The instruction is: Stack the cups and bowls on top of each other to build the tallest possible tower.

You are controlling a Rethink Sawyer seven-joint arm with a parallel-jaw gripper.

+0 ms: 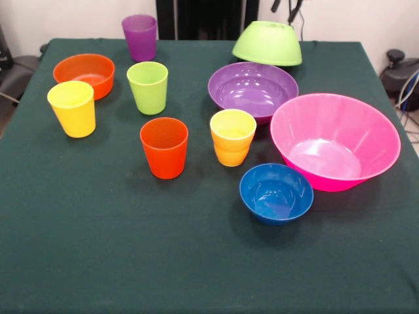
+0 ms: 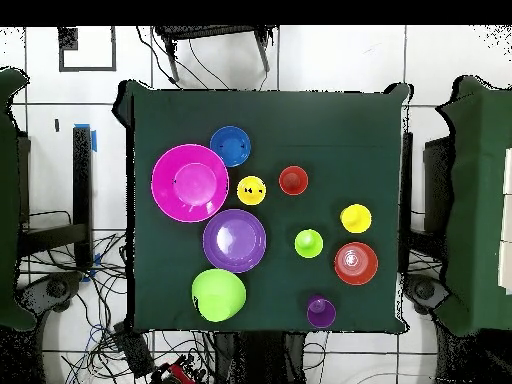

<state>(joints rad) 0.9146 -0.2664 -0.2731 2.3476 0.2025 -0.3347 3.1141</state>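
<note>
Lowest in the front view, right of centre, the blue bowl (image 1: 275, 193) sits upright on the dark green table (image 1: 98, 248). Just above and right of it stands the big pink bowl (image 1: 334, 141), tilted a little toward the camera, touching the blue one. Left of the pink bowl is the yellow-orange cup (image 1: 232, 137), which looks like two nested cups, a yellow one in an orange one. Further left is the orange-red cup (image 1: 163, 147), upright and on its own.

At the left edge of the frame the yellow cup (image 1: 72, 108) stands in front of the orange bowl (image 1: 84, 74), near it. The lime green cup (image 1: 148, 87) is just right of that bowl. The purple bowl (image 1: 253, 89) lies in the middle right, behind the yellow-orange cup.

At the top, the purple cup (image 1: 139, 37) stands near the table's upper left edge, and the lime green bowl (image 1: 268, 43) rests upside down at the upper right. Dark gripper tips (image 1: 288, 8) show at the top edge; I cannot tell how the jaws stand.
</note>
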